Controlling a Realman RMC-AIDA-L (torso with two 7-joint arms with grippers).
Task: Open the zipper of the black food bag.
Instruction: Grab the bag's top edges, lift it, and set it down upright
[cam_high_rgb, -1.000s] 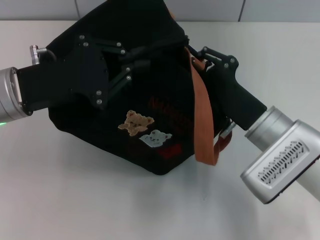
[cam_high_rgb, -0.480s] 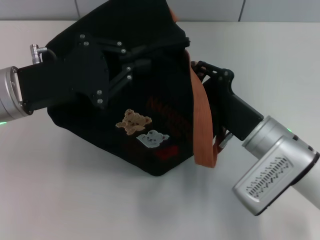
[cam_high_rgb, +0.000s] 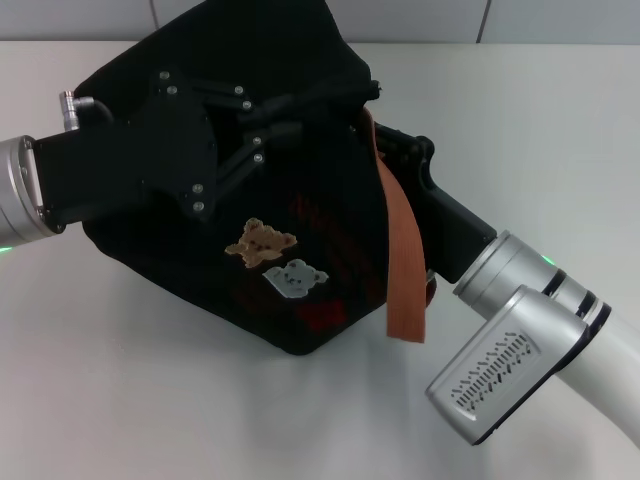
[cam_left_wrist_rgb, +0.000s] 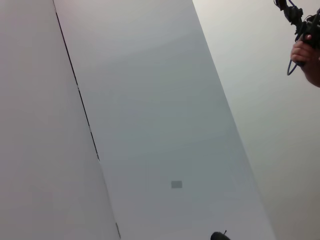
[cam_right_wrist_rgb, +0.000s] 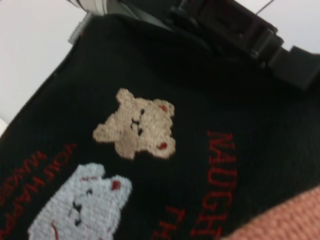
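Left gripper (cam_high_rgb: 275, 118) pinches black food bag (cam_high_rgb: 330, 260) top; right gripper (cam_high_rgb: 385, 140) finger state cannot be told.

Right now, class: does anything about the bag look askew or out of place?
Yes. The black food bag sits tilted, leaning toward the left gripper at its top, and one orange strap hangs loose down its side beside the right gripper.
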